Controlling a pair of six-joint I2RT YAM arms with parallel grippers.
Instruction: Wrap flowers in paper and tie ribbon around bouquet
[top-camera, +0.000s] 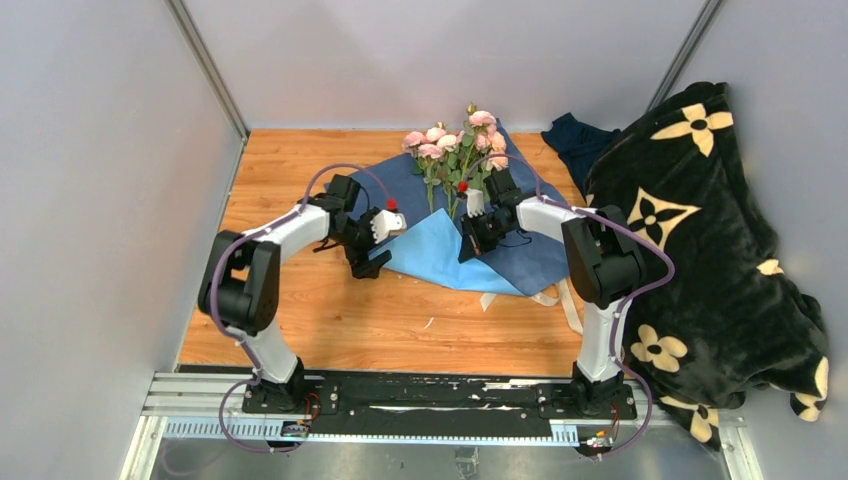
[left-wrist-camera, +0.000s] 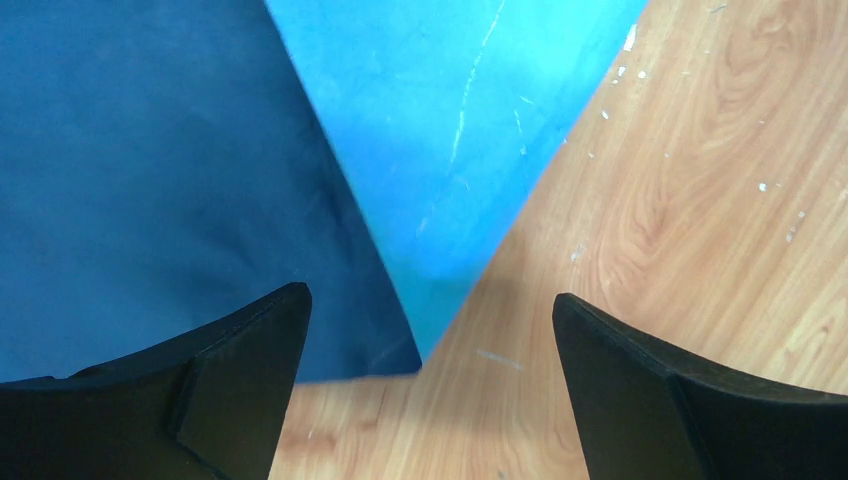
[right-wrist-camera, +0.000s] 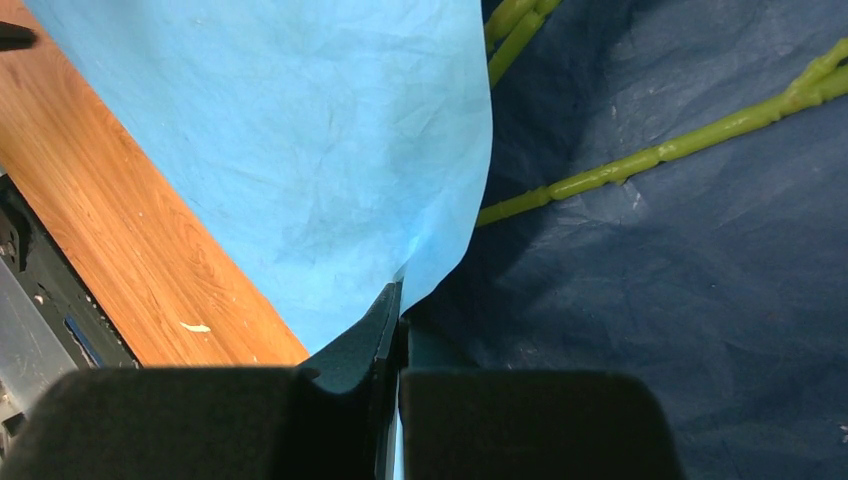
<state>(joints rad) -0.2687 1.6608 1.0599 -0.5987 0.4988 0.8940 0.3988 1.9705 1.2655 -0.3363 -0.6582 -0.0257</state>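
The paper (top-camera: 520, 245) lies spread on the wooden table, slate-blue face up, with a light blue flap (top-camera: 435, 250) folded over toward the front. The pink flowers (top-camera: 455, 140) rest on its far part, and their green stems (right-wrist-camera: 640, 160) run across the dark face. My right gripper (right-wrist-camera: 398, 310) is shut on the edge of the light blue flap, also seen from above as the right gripper (top-camera: 472, 245). My left gripper (left-wrist-camera: 430, 330) stands open over the flap's near corner (left-wrist-camera: 425, 340), holding nothing; from above the left gripper (top-camera: 368, 258) sits at the paper's left edge. The cream ribbon (top-camera: 572, 305) pokes out under the paper's right side.
A black blanket (top-camera: 720, 250) with cream flower shapes is heaped along the right side. A dark blue cloth (top-camera: 575, 140) lies behind it at the back. Grey walls close in the table on the left, back and right. Bare wood (top-camera: 400, 330) lies in front of the paper.
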